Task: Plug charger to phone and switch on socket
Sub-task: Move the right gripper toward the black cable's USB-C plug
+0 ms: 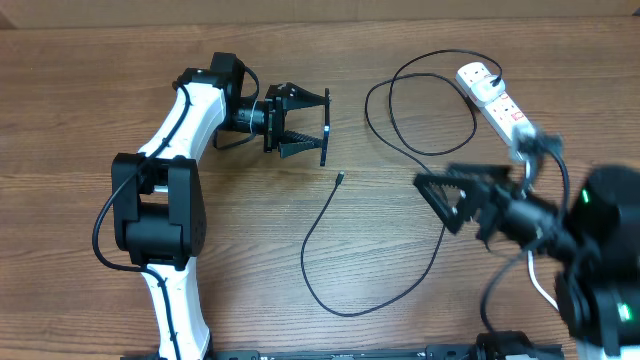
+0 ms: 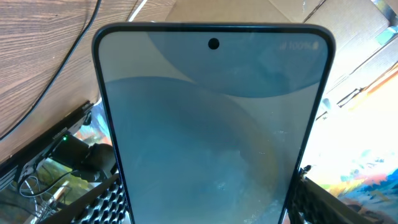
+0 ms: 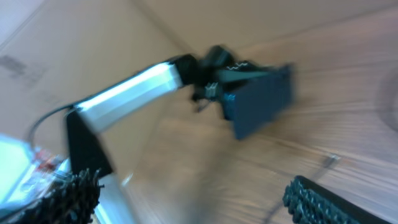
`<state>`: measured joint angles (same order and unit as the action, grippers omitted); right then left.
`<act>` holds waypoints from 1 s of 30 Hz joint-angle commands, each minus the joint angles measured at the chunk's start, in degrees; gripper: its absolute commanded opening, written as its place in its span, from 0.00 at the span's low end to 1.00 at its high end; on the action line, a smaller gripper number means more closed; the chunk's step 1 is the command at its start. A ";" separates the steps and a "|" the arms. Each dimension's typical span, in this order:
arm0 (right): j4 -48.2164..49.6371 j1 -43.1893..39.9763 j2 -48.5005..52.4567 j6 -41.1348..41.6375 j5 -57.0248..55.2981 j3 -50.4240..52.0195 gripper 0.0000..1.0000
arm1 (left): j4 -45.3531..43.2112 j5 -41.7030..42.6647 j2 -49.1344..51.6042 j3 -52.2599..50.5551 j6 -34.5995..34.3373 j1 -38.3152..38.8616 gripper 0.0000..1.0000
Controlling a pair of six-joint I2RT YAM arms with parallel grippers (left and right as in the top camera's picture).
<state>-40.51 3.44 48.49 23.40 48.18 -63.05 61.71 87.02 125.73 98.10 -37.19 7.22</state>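
My left gripper (image 1: 318,127) pinches the phone (image 2: 211,137) on edge. My right gripper (image 1: 436,200) hangs spread wide near the socket (image 1: 495,100). The charger (image 1: 320,215) lies on the desk (image 1: 250,250), its tip near the phone.

One phone (image 2: 211,137), one charger (image 1: 305,255), one socket (image 1: 495,100) and two robot arms (image 1: 190,115)

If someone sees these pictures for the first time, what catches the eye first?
The phone fills the left wrist view, its pale blue screen clamped in the left gripper. On the overhead view, the thin black charger loops across the middle of the table, its tip lying free. The white socket strip lies at the upper right.
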 commanded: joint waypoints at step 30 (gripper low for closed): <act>-21.38 46.01 44.24 27.91 -77.88 -33.35 0.79 | -0.02 -3.17 0.15 1.75 -6.75 2.58 0.69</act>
<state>-62.24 48.90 92.23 50.26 -26.46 -94.41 61.73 81.93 125.73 98.19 -42.11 9.67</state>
